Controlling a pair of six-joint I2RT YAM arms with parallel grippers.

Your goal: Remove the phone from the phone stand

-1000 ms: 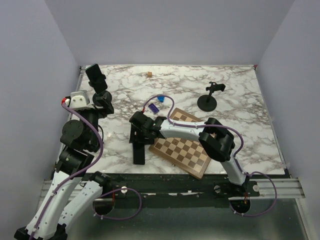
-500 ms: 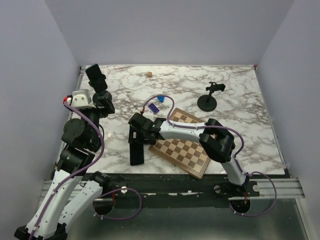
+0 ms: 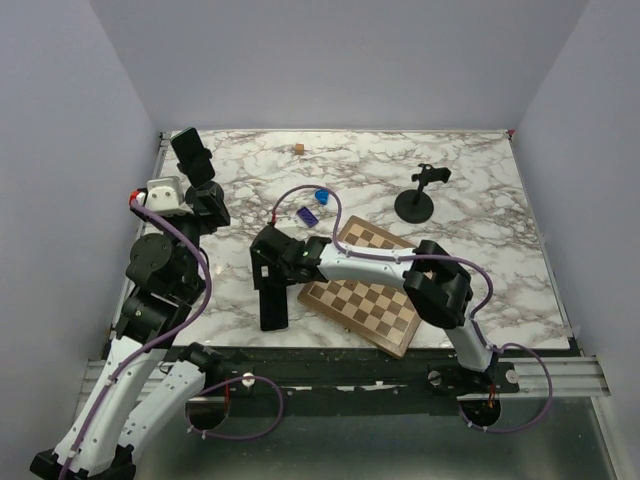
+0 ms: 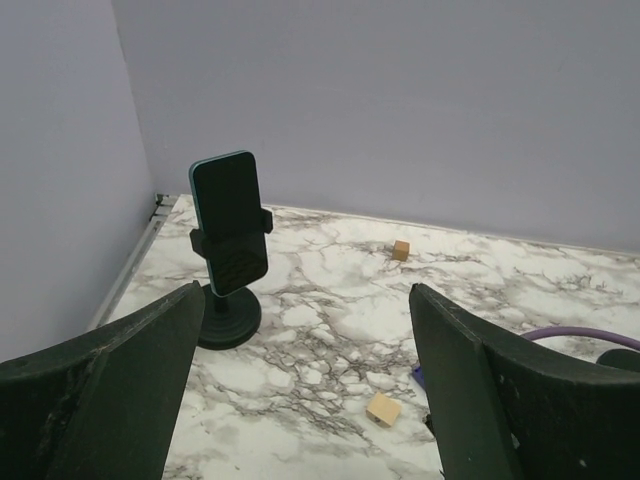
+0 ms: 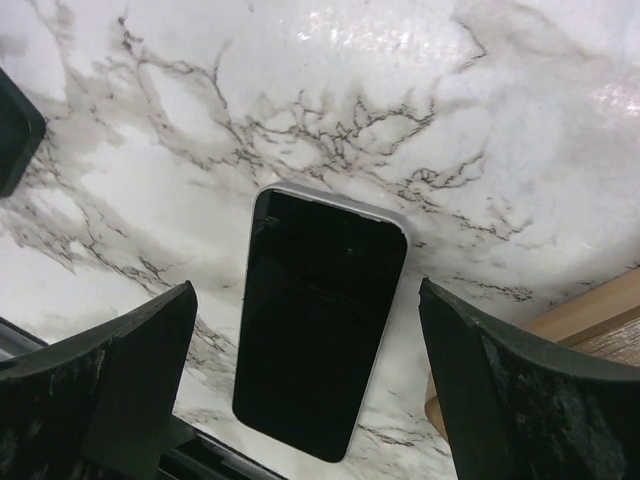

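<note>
While the stand [image 4: 230, 320] grips a phone [image 4: 227, 215], both sets of jaws gape wide.

my overhead camera sits high behind the arm bases, looking down on the whole worktop [image 3: 500, 260]. my left wrist camera faces level toward the far left corner; both show the stand [image 4: 229, 322]. my right wrist camera looks down, close over the flat phone [image 5: 320, 345].

White-edged phone [image 5: 320, 335] lies flat, screen up, near the desk's near edge; teal-edged phone [image 4: 228, 225] stands upright, clamped in its stand [image 4: 230, 322], far-left corner.
</note>
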